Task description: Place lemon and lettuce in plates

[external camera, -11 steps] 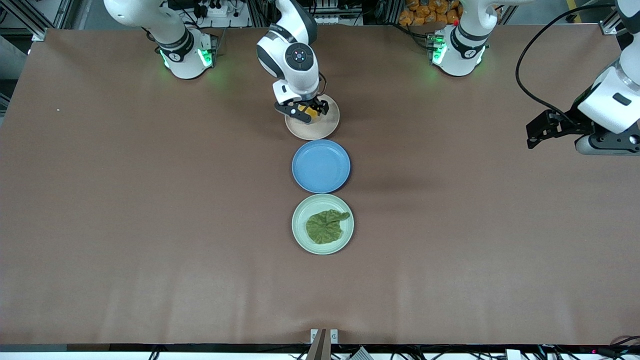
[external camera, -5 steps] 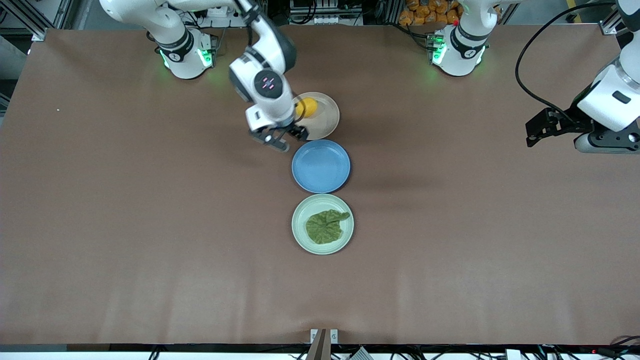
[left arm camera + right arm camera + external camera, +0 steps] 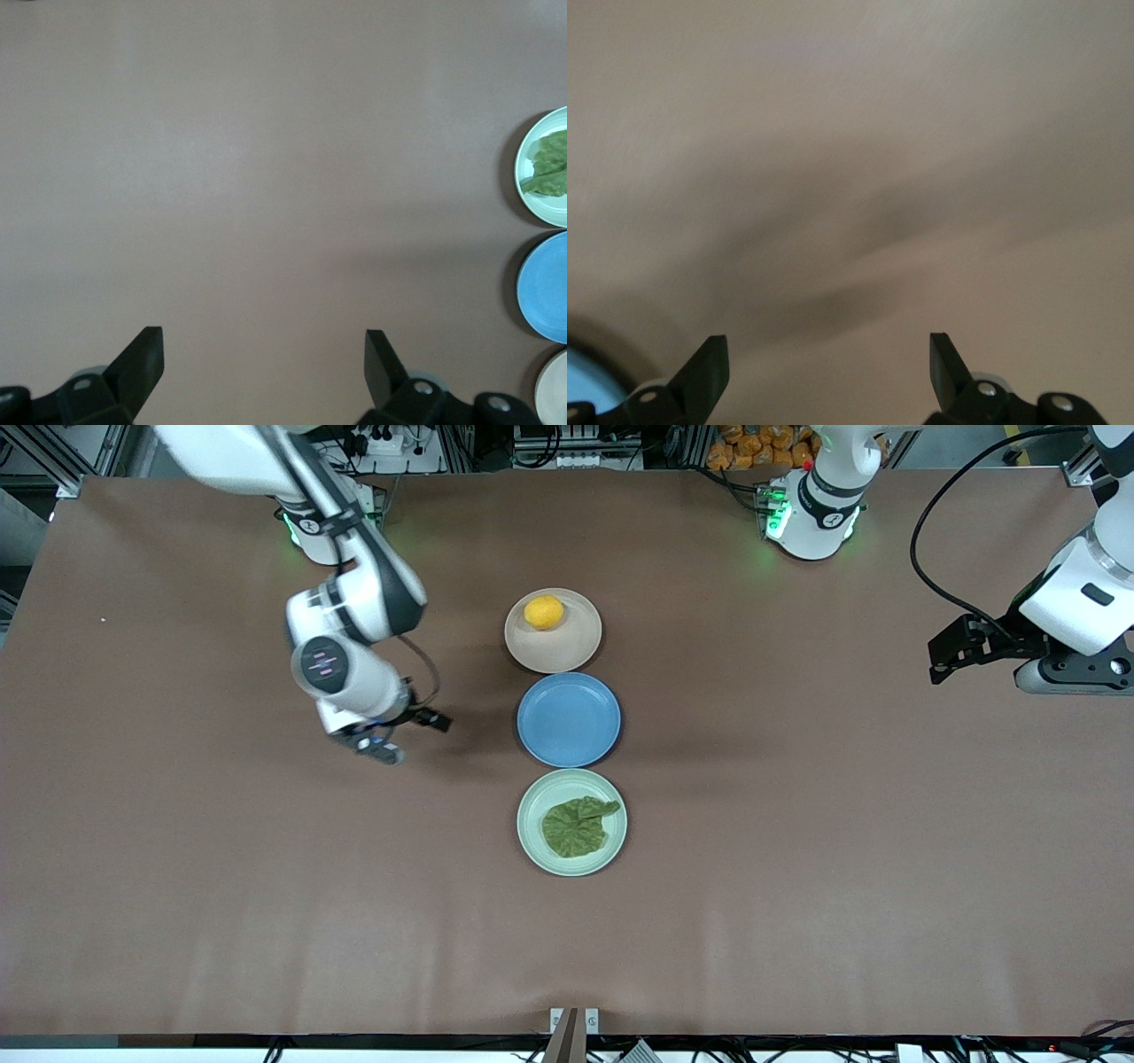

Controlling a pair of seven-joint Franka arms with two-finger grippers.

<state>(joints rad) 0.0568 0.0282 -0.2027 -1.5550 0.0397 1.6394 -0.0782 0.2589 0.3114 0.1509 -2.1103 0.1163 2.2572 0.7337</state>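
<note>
The lemon (image 3: 543, 612) lies on the beige-pink plate (image 3: 556, 654), the plate farthest from the front camera. The lettuce (image 3: 578, 826) lies flat in the mint green plate (image 3: 530, 849), the nearest one; both also show in the left wrist view, the lettuce (image 3: 551, 166) in the plate (image 3: 529, 200). My right gripper (image 3: 409, 737) is open and empty over bare table, toward the right arm's end from the plates (image 3: 828, 354). My left gripper (image 3: 948, 657) is open and empty, waiting over the left arm's end of the table (image 3: 264, 354).
An empty blue plate (image 3: 569, 720) sits between the two task plates; it shows in the left wrist view (image 3: 547, 288) and as a sliver in the right wrist view (image 3: 586, 379). The beige-pink plate's edge shows in the left wrist view (image 3: 555, 396). Brown table all around.
My right gripper let go of the lemon on the beige-pink plate, then swung away toward the right arm's end. The lemon stays on the plate. The left arm barely moved.
</note>
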